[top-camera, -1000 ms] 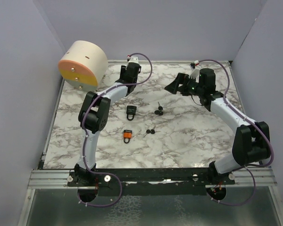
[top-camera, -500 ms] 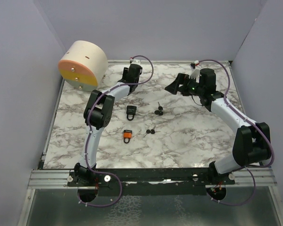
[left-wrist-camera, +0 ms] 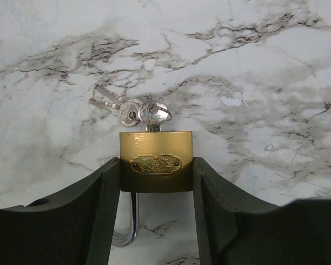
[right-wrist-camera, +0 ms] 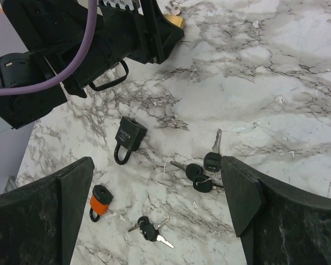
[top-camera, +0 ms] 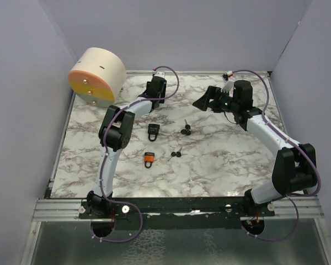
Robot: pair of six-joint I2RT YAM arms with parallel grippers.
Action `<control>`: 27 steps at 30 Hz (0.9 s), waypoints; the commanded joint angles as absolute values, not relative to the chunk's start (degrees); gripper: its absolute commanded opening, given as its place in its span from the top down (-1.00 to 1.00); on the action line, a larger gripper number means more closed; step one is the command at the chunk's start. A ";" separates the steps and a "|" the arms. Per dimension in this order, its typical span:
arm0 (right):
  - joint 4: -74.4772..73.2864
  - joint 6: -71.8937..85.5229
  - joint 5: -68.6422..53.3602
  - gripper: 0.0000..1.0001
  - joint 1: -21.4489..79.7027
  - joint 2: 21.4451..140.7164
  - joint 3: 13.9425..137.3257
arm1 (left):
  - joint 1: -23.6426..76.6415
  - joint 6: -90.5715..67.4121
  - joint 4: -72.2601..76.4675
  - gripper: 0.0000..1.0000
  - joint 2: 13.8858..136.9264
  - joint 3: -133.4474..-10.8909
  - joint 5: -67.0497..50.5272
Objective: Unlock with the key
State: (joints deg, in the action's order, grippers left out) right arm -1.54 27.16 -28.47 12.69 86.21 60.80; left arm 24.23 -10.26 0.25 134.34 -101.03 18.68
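Where the counter (top-camera: 220, 160) meets the left wall, a cream drum (top-camera: 96, 76) with an orange face sits; right of it, at the far edge, the left hand (top-camera: 156, 87) is clenched on a brass padlock (left-wrist-camera: 156, 165), one finger (left-wrist-camera: 102, 210) on each flank, shackle (left-wrist-camera: 129, 229) toward the wrist; a key (left-wrist-camera: 153, 115) sits in its keyhole, spares (left-wrist-camera: 117, 105) ringed to it and lying on the marble; nearer lie a black lock (top-camera: 153, 130) and an orange lock (top-camera: 149, 159); right of these, keys (top-camera: 176, 155) and a second bunch (top-camera: 186, 130); the right hand (right-wrist-camera: 157, 187) hangs above the counter, jaws spread wide, grasping nothing.
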 commanded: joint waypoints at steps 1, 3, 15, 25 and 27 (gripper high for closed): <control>-1.71 26.29 -30.19 -0.98 12.48 85.39 62.21 | 23.76 -12.23 2.11 1.00 134.93 -101.06 15.65; -1.88 26.35 -30.32 -0.99 12.48 85.64 62.40 | 23.57 -12.55 2.16 1.00 134.84 -100.63 15.29; -2.21 26.05 -29.94 -1.00 12.48 86.31 62.03 | 21.91 -13.24 1.49 0.08 133.48 -98.70 11.27; -11.82 22.40 -30.18 -0.96 12.65 93.51 64.38 | 20.96 -13.22 0.61 -0.60 131.36 -98.79 11.45; -13.35 22.20 -29.77 -0.89 12.77 94.55 63.98 | 20.94 -13.17 0.50 -0.61 130.36 -98.79 11.39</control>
State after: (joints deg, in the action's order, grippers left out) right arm -7.29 24.21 -29.54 12.69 92.29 63.29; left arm 21.32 -13.04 1.21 134.52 -99.39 12.40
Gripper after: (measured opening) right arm 0.981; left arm 0.797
